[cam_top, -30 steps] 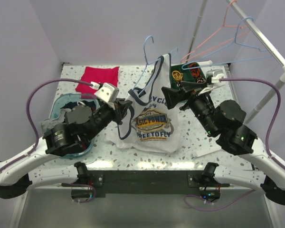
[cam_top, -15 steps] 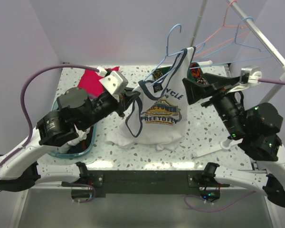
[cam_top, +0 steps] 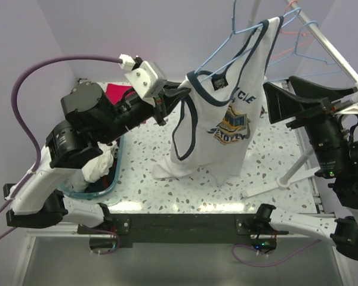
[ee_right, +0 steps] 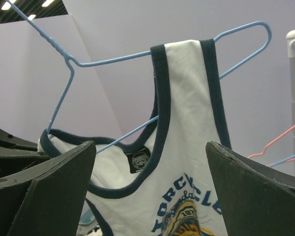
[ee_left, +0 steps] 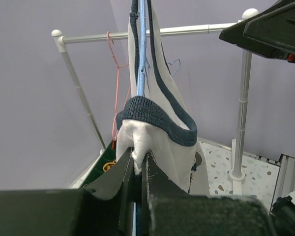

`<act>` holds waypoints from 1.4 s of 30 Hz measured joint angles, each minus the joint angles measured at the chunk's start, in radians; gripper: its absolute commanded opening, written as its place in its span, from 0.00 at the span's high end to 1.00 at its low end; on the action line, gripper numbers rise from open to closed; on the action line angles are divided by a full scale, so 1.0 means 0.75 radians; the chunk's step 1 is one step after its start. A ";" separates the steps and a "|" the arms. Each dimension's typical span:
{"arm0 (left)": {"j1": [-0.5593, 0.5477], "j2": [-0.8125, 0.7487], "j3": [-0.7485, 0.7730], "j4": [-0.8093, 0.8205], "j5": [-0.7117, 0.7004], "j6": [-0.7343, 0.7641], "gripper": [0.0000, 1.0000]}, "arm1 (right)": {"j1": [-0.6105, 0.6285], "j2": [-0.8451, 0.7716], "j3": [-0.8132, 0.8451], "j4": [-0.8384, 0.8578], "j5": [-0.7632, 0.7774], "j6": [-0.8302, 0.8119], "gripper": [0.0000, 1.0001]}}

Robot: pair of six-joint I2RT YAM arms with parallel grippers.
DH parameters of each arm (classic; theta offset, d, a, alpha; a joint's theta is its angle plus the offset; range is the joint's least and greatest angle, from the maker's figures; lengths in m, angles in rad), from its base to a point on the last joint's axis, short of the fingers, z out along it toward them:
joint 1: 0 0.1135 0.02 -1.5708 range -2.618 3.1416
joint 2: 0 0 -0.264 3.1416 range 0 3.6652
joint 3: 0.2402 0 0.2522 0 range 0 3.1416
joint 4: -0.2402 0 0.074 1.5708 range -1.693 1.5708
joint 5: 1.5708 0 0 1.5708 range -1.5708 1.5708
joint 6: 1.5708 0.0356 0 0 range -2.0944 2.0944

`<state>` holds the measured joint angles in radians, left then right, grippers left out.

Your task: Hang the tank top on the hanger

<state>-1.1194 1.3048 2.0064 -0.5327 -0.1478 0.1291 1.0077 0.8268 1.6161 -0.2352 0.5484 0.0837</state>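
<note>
The white tank top [cam_top: 227,113] with navy trim hangs in the air from the light-blue hanger [cam_top: 227,47], its hem trailing on the table. My left gripper [cam_top: 182,95] is shut on one shoulder of the tank top [ee_left: 157,123] together with the end of the hanger's wire [ee_left: 141,49]. The other strap lies over the hanger's far arm [ee_right: 236,37]. My right gripper [cam_top: 278,89] stands open just right of the shirt, apart from it. In the right wrist view its wide jaws [ee_right: 150,145] frame the tank top [ee_right: 187,162] without touching.
A metal clothes rack [cam_top: 328,47] stands at the back right with a pink hanger [cam_top: 286,56] and another blue one on it; its post foot [cam_top: 286,179] is on the table. A blue basket [cam_top: 110,179] of clothes sits left. A red cloth [cam_top: 113,90] lies behind my left arm.
My left arm has lifted the hanger and tank top up and rightward toward the rack. My right gripper, open throughout, has drawn back to the right.
</note>
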 measured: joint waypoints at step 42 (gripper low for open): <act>0.261 0.489 -0.306 0.557 0.687 -0.207 1.00 | 0.000 0.165 -0.203 0.225 -0.727 0.175 0.02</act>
<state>-0.9237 1.6718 1.7767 -0.1146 0.3676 -0.0257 1.0077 0.9508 1.4635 -0.0666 0.0032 0.2153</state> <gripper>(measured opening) 0.095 0.985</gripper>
